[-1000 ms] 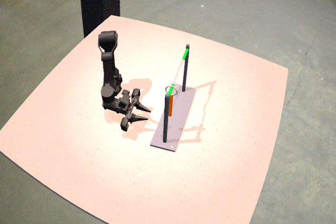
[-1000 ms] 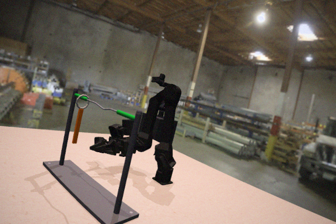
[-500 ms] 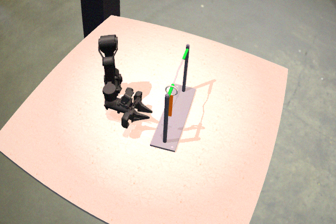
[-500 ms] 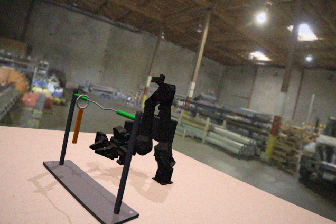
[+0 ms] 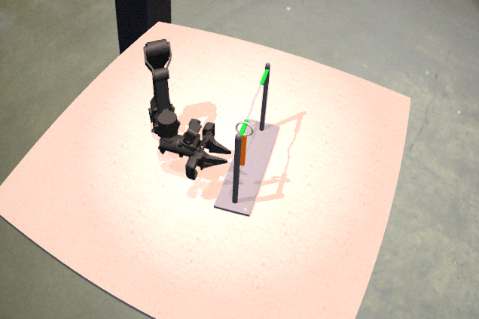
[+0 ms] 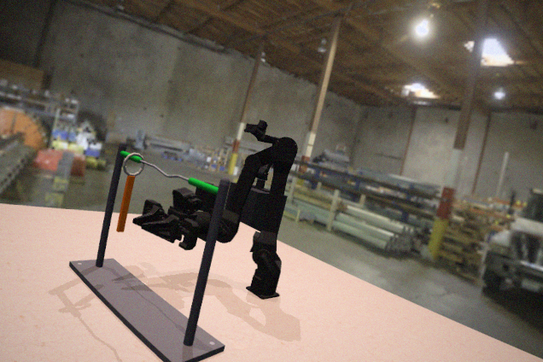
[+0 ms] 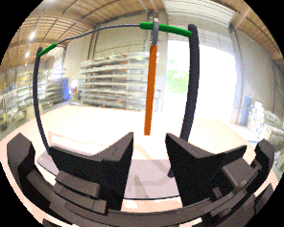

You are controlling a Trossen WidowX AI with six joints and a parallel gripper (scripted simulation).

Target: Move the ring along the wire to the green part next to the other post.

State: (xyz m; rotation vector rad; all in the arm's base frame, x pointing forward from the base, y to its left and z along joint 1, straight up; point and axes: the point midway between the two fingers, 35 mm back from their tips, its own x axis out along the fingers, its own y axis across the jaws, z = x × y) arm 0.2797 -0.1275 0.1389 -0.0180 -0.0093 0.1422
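The metal ring (image 5: 236, 127) (image 6: 124, 166) hangs on the green wire part (image 5: 243, 129) (image 7: 175, 31) next to the near post in the top view. Its orange handle (image 5: 242, 151) (image 6: 125, 203) (image 7: 151, 90) hangs straight down. The other green part (image 5: 264, 77) (image 6: 203, 184) (image 7: 48, 49) is at the far post, with the thin grey wire (image 5: 253, 101) (image 6: 166, 172) (image 7: 96, 29) between them. My gripper (image 5: 229, 156) (image 7: 150, 136) is open and empty. Its fingertips point at the handle's lower part from a short distance, with the handle between their lines in the wrist view.
The near post (image 5: 236, 175) (image 6: 109, 213) (image 7: 194, 76) stands close beside the handle, to the right in the wrist view. The far post (image 5: 264, 102) (image 6: 204, 274) (image 7: 36, 95) is at the other end of the grey base plate (image 5: 259, 160) (image 6: 131, 300). A dark block (image 5: 133, 1) stands behind the table.
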